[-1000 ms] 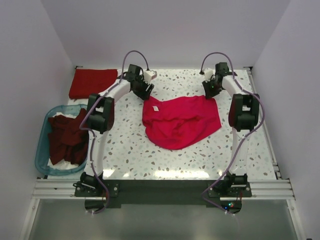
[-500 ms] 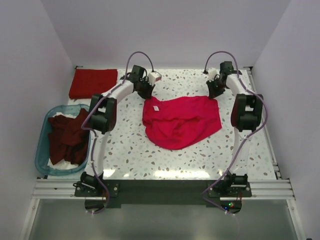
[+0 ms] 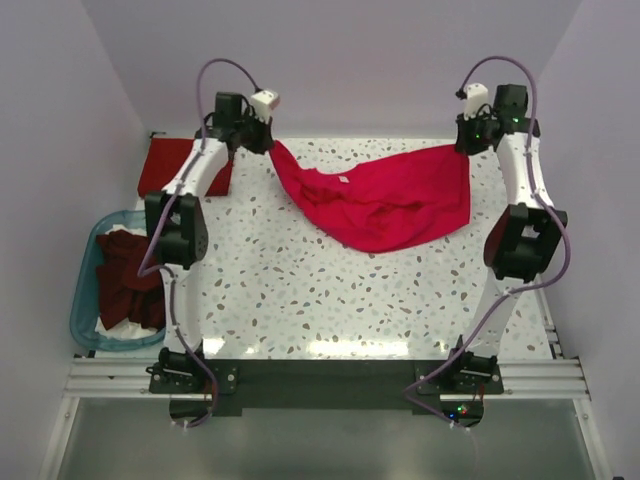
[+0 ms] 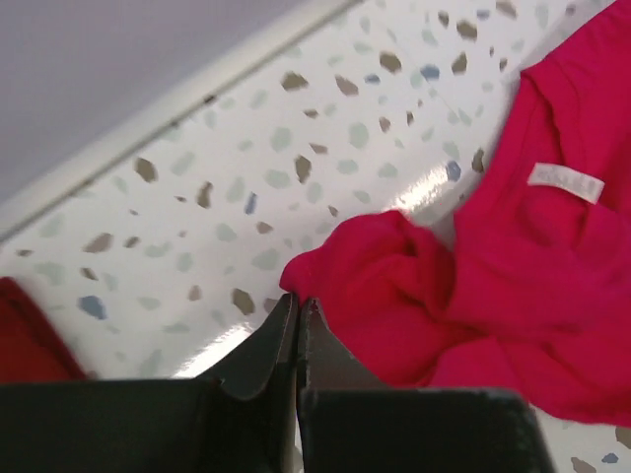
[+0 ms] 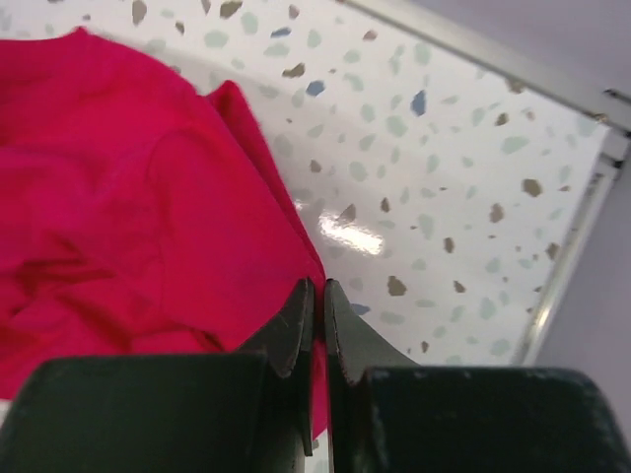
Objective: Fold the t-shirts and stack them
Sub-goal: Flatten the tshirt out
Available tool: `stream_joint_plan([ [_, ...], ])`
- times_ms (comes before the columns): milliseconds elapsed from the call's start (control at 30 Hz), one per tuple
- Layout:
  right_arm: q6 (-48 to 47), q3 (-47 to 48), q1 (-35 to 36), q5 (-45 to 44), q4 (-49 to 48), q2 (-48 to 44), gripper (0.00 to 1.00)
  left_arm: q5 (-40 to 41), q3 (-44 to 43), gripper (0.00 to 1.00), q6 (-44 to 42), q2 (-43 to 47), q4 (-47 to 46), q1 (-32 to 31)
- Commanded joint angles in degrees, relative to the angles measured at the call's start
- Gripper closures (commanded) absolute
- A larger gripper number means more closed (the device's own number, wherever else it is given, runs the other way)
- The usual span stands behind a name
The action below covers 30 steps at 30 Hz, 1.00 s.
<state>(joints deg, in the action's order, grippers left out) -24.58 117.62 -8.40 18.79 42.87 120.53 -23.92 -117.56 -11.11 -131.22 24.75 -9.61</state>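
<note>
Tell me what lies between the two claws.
The crimson t-shirt is stretched between them, one corner pinched in the left claw and one in the right claw; the top external view shows this.

Neck label (image 4: 565, 182) — nothing legible

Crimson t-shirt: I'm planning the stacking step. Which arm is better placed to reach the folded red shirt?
Left. The left hand, shut on the crimson t-shirt, hangs beside the folded red shirt at the far left corner; the right hand holds the other end across the table.
</note>
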Motion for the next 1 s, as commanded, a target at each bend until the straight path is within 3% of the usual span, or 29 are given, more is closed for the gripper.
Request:
stream_joint_plan([
  [0, 2.52, 3.23, -1.79, 3.71, -4.64, -8.63, 1.0, -3.59, -1.37, 1.0, 3.55, 11.23, -9.97, 2.21],
  [133, 1.82, -0.36, -3.89, 5.91, -4.73, -14.7, 1.0, -3.76, 4.78, 1.0, 6.8, 20.62, -12.8, 5.38],
  [367, -6.44, -13.47, -5.75, 5.55, -0.26, -27.09, 1.0, -10.42, 23.06, 1.0, 3.74, 36.98, -5.79, 14.61],
  [533, -9.16, -17.94, -5.75, 6.52, 5.81, -30.17, 1.0, -17.29, 34.73, 1.0, -9.49, 48.94, 11.25, 18.4],
  [633, -11.7, -21.28, -5.75, 9.94, 9.66, -29.05, 1.0, -17.21, 43.94, 1.0, -21.25, 54.83, 20.84, 18.4],
  [733, -14.69, -23.74, -5.31, 13.63, 16.42, -26.85, 1.0, -12.74, 53.88, 1.0, -27.63, 59.65, 23.5, 18.4],
  [867, -15.42, -27.18, -5.31, 14.17, 19.01, -24.03, 1.0, -9.57, 59.19, 1.0, -27.57, 61.08, 21.66, 18.4],
  [967, -11.99, -25.26, -5.31, 14.0, 15.41, -22.46, 1.0, -11.22, 55.35, 1.0, -21.68, 56.35, 16.13, 18.22],
])
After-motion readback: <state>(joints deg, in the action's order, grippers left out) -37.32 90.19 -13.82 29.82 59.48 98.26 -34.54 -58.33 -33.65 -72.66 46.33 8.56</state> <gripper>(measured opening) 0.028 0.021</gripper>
